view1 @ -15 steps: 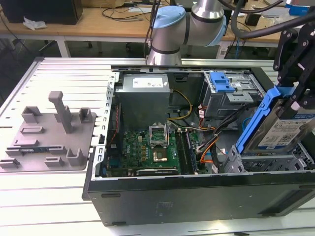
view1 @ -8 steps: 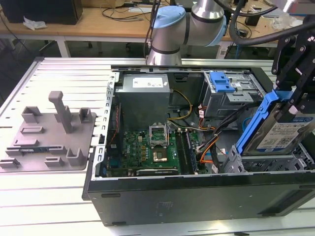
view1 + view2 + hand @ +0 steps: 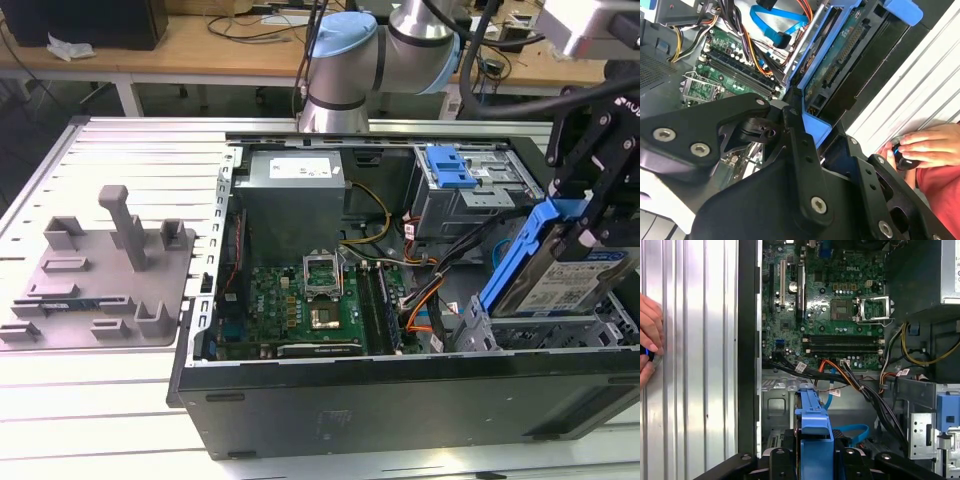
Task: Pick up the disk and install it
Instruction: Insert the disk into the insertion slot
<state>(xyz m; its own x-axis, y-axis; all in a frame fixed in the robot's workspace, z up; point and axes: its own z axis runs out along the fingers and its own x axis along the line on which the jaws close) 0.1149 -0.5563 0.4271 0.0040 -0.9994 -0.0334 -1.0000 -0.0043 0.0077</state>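
Now install step: my gripper (image 3: 588,225) clamps the disk (image 3: 565,280), tilted above drive bay (image 3: 482,332), not yet seated; needs squaring w/ bay.

My tool (image 3: 592,215) grips the disk (image 3: 570,282), silver with a white-and-blue label in a bright blue carrier, tilted on edge at the exterior view's right.
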